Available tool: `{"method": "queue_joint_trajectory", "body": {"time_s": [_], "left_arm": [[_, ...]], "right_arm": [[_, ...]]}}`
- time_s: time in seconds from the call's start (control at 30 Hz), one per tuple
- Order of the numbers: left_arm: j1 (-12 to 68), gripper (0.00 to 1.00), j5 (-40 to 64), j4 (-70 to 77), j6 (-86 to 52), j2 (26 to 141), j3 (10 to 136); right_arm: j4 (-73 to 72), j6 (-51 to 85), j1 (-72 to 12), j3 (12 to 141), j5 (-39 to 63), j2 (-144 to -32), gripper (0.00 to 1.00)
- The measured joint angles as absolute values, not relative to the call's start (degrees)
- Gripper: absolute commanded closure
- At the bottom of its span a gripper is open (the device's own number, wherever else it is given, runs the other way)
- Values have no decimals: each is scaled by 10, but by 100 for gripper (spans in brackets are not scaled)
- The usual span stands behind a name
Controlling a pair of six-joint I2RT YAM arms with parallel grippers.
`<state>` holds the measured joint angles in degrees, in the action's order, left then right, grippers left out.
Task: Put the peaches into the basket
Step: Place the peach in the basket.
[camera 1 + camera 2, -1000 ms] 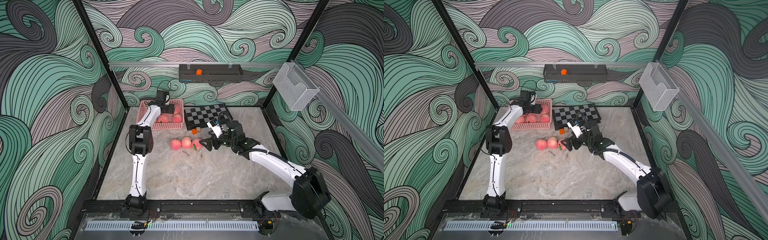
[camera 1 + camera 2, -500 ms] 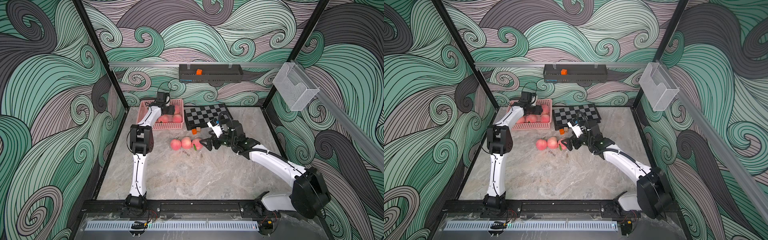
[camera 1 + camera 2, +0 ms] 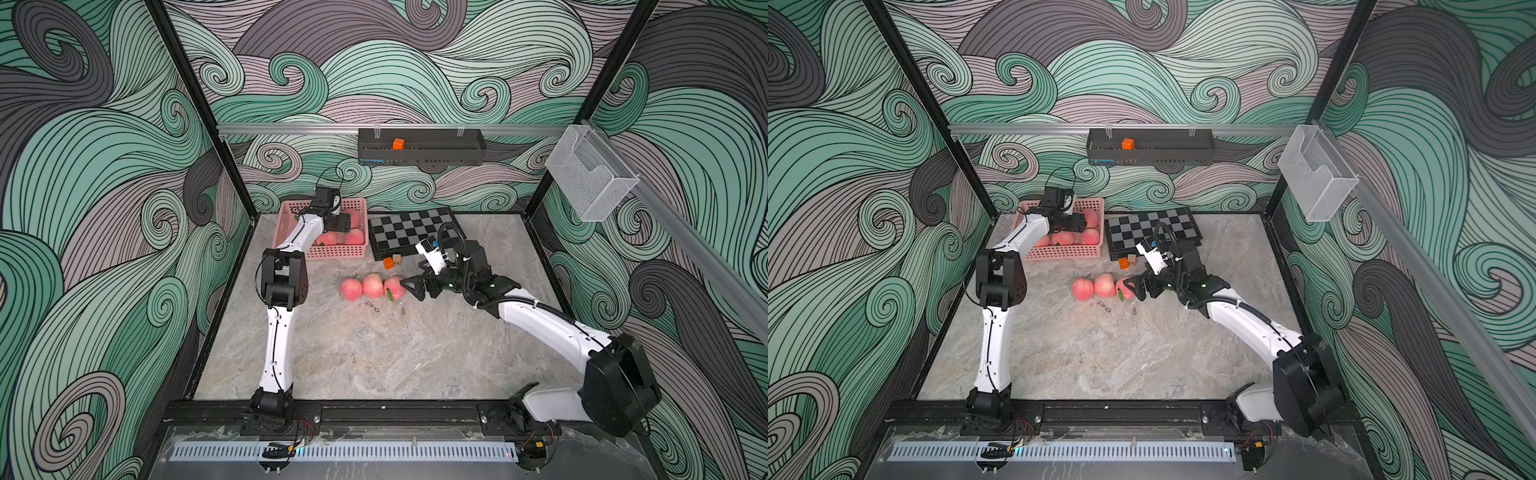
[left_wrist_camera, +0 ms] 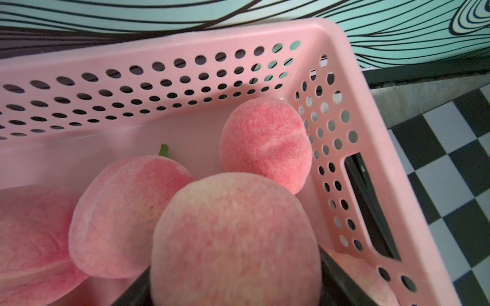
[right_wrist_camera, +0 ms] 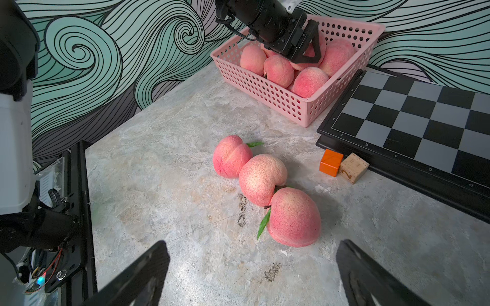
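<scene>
The pink basket (image 3: 336, 252) stands at the back left and holds several peaches. My left gripper (image 3: 348, 222) hangs low over its right end, opening around one peach (image 4: 233, 233) that fills the gap between the black fingers (image 4: 342, 280). Three more peaches lie in a row on the table: left (image 5: 232, 156), middle (image 5: 262, 178) and right (image 5: 294, 217), the last with a green leaf. My right gripper (image 3: 409, 286) is open wide and well above the table, just right of the right peach (image 3: 394, 286). It holds nothing (image 5: 252, 246).
A chessboard (image 3: 411, 230) lies right of the basket. An orange cube (image 3: 388, 262) and a wooden cube (image 3: 397, 259) sit at its front edge, just behind the peach row. A black wall tray (image 3: 419, 145) and a clear mesh holder (image 3: 590, 174) hang above.
Only slight movement shows. The left gripper stays over the basket, opening around its peach, and the right gripper stays open beside the row.
</scene>
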<state>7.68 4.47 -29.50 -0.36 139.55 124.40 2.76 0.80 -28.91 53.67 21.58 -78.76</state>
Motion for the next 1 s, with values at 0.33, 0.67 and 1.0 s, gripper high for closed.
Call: {"method": "queue_joint_trajectory", "body": {"time_s": [0.33,0.67,1.0], "left_arm": [[79,12,44,-296,5,1395,1244],[101,5,38,-303,7,1334,1194],[132,5,-7,-329,-3,1160,1086]], "right_arm": [[28,8,-288,537,216,-788,1],[59,8,-288,547,216,-787,1],[114,8,-295,575,216,-787,1]]}}
